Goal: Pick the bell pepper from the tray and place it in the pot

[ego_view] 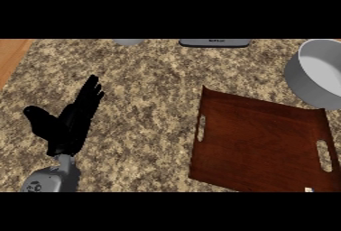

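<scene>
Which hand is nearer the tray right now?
Left, the only one visible. The left hand rests open over the counter, left of the tray. The right hand is out of view.

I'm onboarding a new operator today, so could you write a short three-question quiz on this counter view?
1. True or false: a bell pepper lies on the dark brown wooden tray.
2. Which hand shows in the head view? A) left B) right C) both
3. Fill in: the grey round metal pot stands at the tray's far ____ corner.

Key
1. False: the tray shows bare wood and two handle slots, and no pepper shows anywhere in view.
2. A: the black left hand rests open over the speckled granite counter, fingers straight, left of the tray.
3. Right: the pot sits at the view's upper right, and its rim meets the tray's far right corner.
</scene>
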Controlling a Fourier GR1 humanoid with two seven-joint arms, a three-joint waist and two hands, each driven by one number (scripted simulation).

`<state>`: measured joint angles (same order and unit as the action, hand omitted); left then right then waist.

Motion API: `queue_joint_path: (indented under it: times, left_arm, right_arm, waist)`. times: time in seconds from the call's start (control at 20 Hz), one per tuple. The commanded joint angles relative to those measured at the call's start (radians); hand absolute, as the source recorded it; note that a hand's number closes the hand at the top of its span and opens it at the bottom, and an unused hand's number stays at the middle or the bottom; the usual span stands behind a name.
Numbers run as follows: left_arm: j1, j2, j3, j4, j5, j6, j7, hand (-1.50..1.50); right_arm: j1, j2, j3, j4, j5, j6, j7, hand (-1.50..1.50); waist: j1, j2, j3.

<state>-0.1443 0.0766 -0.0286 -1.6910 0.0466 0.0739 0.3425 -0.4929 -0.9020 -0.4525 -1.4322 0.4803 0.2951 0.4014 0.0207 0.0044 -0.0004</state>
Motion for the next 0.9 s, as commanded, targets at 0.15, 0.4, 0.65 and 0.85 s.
queue_joint_path:
  times: [0.15,0.4,0.65,0.85]
  left_arm:
    - [0.010,-0.016,-0.008,-0.010,-0.012,0.009,0.000,0.00]
    - [0.023,-0.002,-0.016,-0.085,-0.014,0.008,0.049,0.00]
    - [-0.026,0.022,0.045,-0.003,0.033,-0.025,0.023,0.00]
    - [0.014,0.021,0.044,0.010,0.028,-0.034,-0.009,0.00]
  right_arm:
    - [-0.122,0.030,0.124,0.277,0.093,-0.072,-0.125,1.50]
    - [-0.141,0.139,0.101,0.390,0.051,-0.088,-0.071,1.50]
    - [-0.221,0.202,0.068,0.530,-0.013,-0.079,-0.064,-1.50]
    - [-0.267,0.196,-0.015,0.565,-0.096,-0.092,-0.093,-1.50]
  waist:
    - [0.000,0.000,0.000]
    - [0.003,-0.002,0.001]
    - [0.000,0.001,0.001]
    - [-0.007,-0.001,0.001]
